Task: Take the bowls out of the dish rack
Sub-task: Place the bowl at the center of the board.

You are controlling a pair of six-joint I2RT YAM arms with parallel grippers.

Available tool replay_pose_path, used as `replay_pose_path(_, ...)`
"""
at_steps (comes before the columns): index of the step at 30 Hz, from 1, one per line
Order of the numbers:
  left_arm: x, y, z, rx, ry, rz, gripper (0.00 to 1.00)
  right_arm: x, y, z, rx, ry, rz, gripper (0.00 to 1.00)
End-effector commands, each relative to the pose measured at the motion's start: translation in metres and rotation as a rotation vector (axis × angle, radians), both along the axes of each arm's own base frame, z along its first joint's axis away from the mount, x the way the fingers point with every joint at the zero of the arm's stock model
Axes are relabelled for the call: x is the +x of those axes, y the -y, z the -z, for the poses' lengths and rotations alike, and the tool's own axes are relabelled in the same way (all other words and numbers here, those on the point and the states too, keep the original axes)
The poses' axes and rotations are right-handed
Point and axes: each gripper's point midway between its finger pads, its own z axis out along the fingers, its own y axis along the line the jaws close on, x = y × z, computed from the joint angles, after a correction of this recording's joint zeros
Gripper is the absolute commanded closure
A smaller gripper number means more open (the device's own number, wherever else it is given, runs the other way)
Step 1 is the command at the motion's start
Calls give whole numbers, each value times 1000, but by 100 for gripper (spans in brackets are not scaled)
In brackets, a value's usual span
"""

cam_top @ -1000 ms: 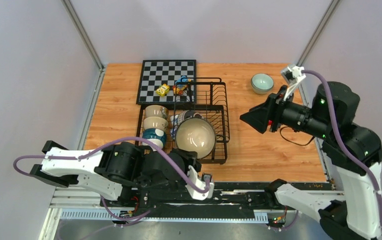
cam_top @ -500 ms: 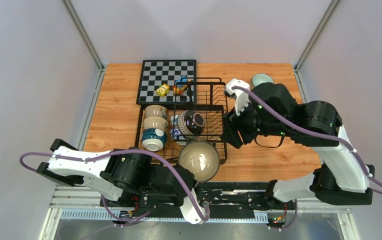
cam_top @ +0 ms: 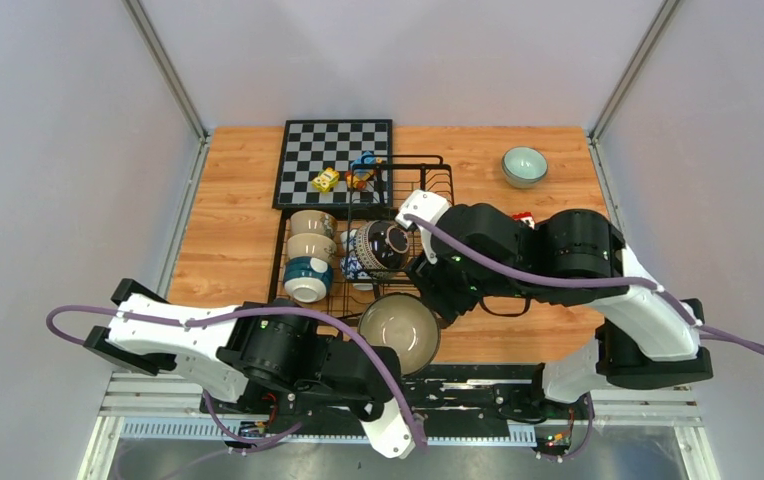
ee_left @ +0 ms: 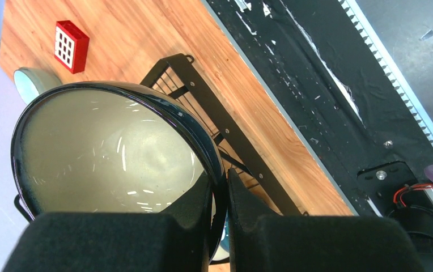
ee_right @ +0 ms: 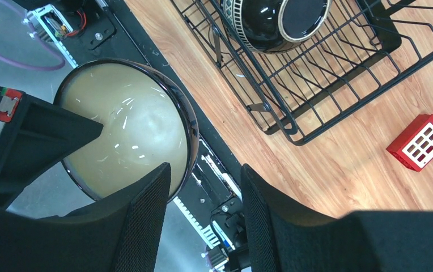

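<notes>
1. Top view: the big bowl has left the dish rack. A second ago it leaned in the rack's near right corner; now it hangs past the near rim, over the front edge of the table. The left gripper holds it by the rim. The right arm, then reaching in just right of the rack, has moved closer, and the right gripper is just beside the bowl. Still racked are three bowls on the left and a dark patterned bowl. A mint bowl stands on the table, far right.

2. Left wrist view: the left gripper is pressed together on the big bowl's rim, one finger inside and one outside. The bowl is tilted, its pale inside showing, with the rack's corner behind it.

3. Right wrist view: the right gripper is spread and holds nothing. The big bowl has its rim just beside one finger. This looks like a handover taking shape, so the right arm could set the bowl down on its own side, near the red block.
</notes>
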Motion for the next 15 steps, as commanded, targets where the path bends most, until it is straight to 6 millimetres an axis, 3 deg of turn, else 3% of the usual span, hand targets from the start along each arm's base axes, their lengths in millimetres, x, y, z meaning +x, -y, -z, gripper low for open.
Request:
replay_pose_path(1, -1, 9, -17, -81, 6, 7, 100, -6, 12, 10, -87, -1, 14, 48)
replay_pose_path(15, 5, 8, -17, -92, 42, -6, 100, -12, 3, 37, -160, -16, 3, 57)
